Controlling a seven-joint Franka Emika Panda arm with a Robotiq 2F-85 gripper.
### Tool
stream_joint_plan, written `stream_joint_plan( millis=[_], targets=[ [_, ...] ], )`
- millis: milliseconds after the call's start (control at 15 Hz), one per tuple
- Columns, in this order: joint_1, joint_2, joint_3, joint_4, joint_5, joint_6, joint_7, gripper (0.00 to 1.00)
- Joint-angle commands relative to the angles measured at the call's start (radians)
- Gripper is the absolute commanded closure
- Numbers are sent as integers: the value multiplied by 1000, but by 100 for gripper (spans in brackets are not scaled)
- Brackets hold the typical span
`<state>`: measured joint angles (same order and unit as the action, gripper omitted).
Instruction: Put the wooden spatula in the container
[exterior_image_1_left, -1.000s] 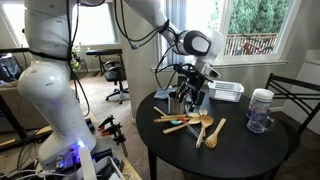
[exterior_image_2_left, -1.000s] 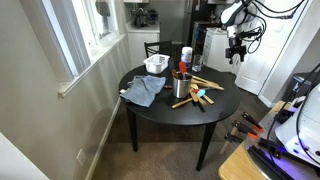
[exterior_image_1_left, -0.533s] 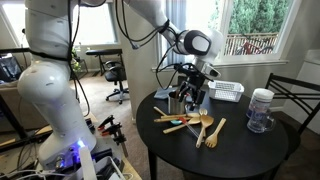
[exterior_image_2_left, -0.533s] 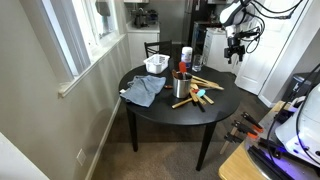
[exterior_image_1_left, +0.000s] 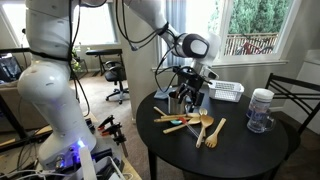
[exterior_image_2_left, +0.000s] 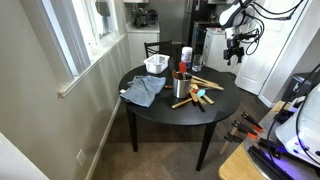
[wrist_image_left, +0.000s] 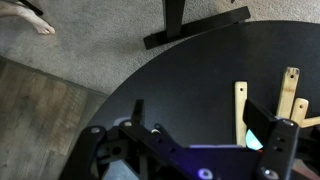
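Several wooden utensils, a flat spatula among them, lie in a loose pile on the round black table in both exterior views (exterior_image_1_left: 190, 122) (exterior_image_2_left: 196, 94). The silver metal container (exterior_image_2_left: 181, 86) stands upright beside the pile with some utensils in it. My gripper (exterior_image_1_left: 193, 88) (exterior_image_2_left: 236, 52) hangs above the table edge, away from the pile, open and empty. In the wrist view its fingers (wrist_image_left: 208, 118) are spread over bare table, and three wooden handles (wrist_image_left: 240, 105) lie near the right finger.
A white slotted basket (exterior_image_1_left: 226, 92) (exterior_image_2_left: 156, 65) and a clear white-lidded jar (exterior_image_1_left: 260, 110) stand on the table. A blue-grey cloth (exterior_image_2_left: 143, 90) lies at one edge. A chair base (wrist_image_left: 190, 25) stands on the floor beyond the table.
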<state>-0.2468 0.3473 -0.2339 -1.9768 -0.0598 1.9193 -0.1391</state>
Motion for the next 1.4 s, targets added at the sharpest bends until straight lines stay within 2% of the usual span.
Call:
stream_joint_plan(
  millis=[0,333,667,867,1067,1333],
  targets=[
    [-13,89,35,27,29,63,-16,0],
    [-35,268,68,145,52,143,-31,0],
    [-93,493,117,376,113,57,-69,0],
    [-119,619,136,530,113,-24,-98,0],
    [-100,722,125,677,64,-129,-106,0],
    [-82,795,127,799,15,-136,-150,0]
  ],
)
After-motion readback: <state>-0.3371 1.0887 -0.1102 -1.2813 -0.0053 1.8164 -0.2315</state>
